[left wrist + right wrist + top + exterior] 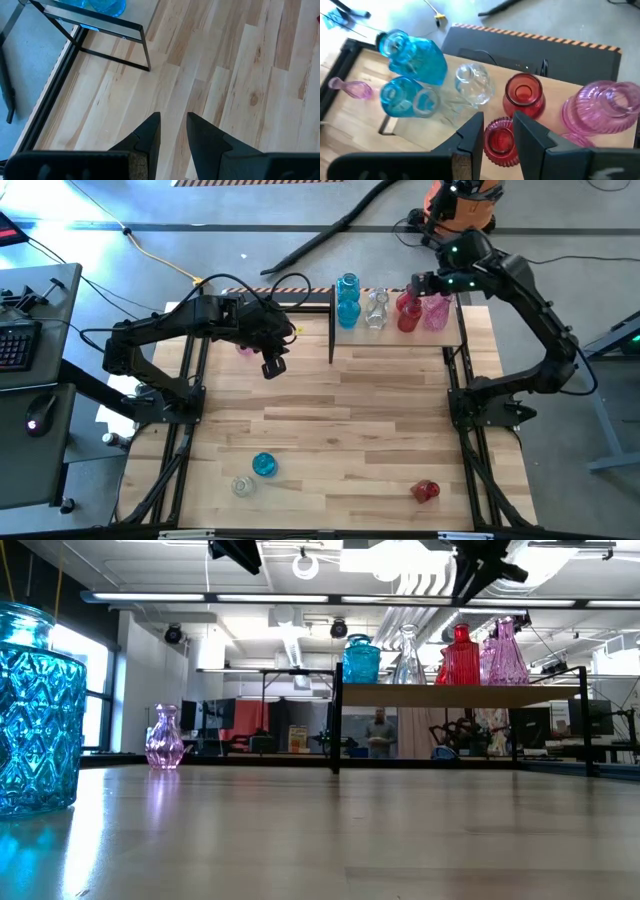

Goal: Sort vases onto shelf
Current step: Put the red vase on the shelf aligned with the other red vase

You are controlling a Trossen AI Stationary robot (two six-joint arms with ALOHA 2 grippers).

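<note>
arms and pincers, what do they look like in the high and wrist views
Both arms are dark, near-black, jointed segments on black bases at the table's side edges. Black cables loop around the left arm; green lights glow on the right arm near its wrist. The left pincer and right pincer each have two dark, wedge-shaped fingers tapering to points.

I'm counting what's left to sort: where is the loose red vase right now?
In the high view the red vase lies on the table's near right part, far from the shelf, with the blue vase well off to its left.
</note>
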